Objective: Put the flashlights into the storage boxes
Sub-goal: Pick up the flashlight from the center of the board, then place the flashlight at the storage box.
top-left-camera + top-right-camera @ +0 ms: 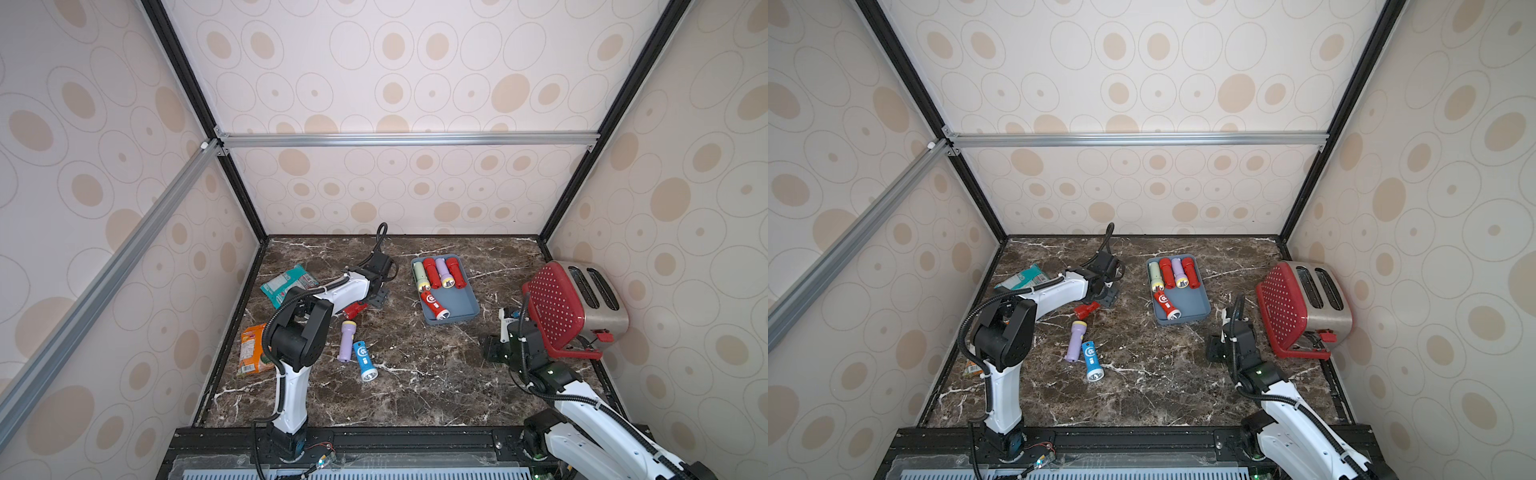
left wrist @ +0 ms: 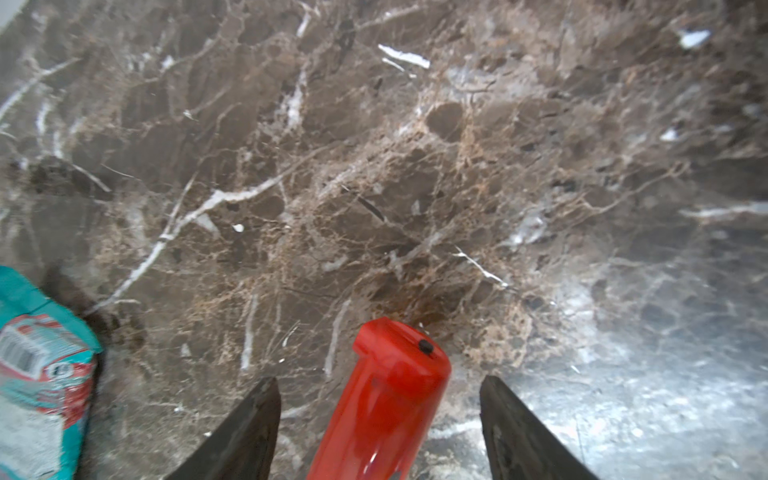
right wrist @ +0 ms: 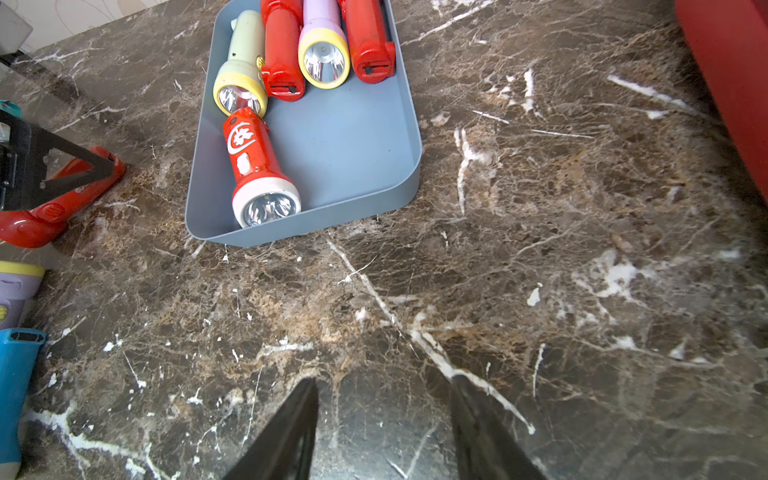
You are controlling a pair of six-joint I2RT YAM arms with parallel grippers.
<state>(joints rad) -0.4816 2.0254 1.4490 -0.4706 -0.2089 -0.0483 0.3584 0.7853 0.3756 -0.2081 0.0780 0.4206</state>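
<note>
At far left lie an orange packet (image 1: 251, 351) and a teal packet (image 1: 286, 284). Next, the left end effector (image 2: 378, 380) straddles the loose red torch (image 1: 355, 309), which lies on the tabletop (image 1: 415, 374). Its fingers are apart with a gap on either side of the barrel, and nothing is gripped yet.

I judge this to be the grasp step. It should go best if the fingers close squarely across the barrel's middle, since smooth round plastic can roll or squirt out. The torch should then be lifted clear before it crosses to the tray.

Nearer the camera lie the lilac torch (image 1: 346, 340) and blue torch (image 1: 363, 359). The tray (image 1: 461, 303) holds five torches (image 1: 434, 305), with its near half mostly free. The right end effector (image 3: 382, 378) hangs partly open and empty over bare tabletop, near the toaster (image 1: 582, 303).

Only the left wrist view shows those gaps. In both top views the wrist covers most of the fingers, yet only those views show the lilac and blue torches whole.
</note>
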